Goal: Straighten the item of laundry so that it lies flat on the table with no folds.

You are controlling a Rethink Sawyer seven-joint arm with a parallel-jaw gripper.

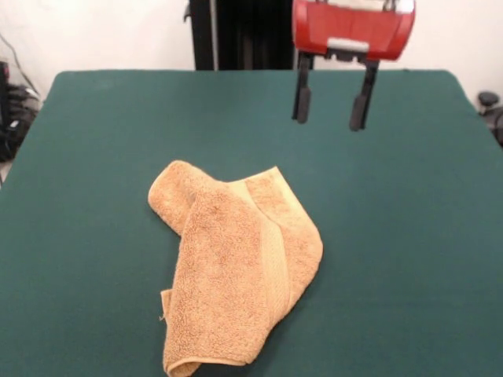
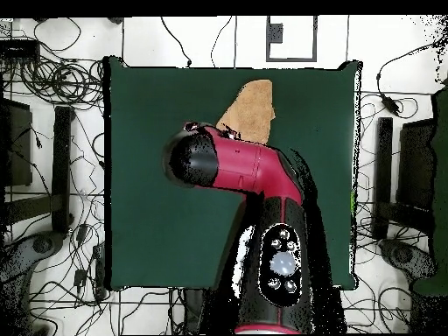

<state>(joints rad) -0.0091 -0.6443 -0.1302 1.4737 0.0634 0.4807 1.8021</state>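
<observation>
Front view: orange-tan terry towel [image 1: 236, 267] is lying folded over itself on the green table [image 1: 409, 236], toward the near edge. Gripper [image 1: 330, 108] is hovering well apart, jaws spread and empty, likely awaiting approach.
Overhead view: the red arm [image 2: 254, 175] is covering part of the towel [image 2: 252, 109].

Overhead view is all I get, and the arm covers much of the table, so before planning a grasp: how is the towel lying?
Observer: The towel is crumpled, one layer folded over another.
Operator: Is the gripper holding it?
Observer: No. The gripper hangs above the table, away from the towel, its fingers apart and empty.
Operator: Any usable edge?
Observer: A woven band runs along the top layer, facing up.
</observation>
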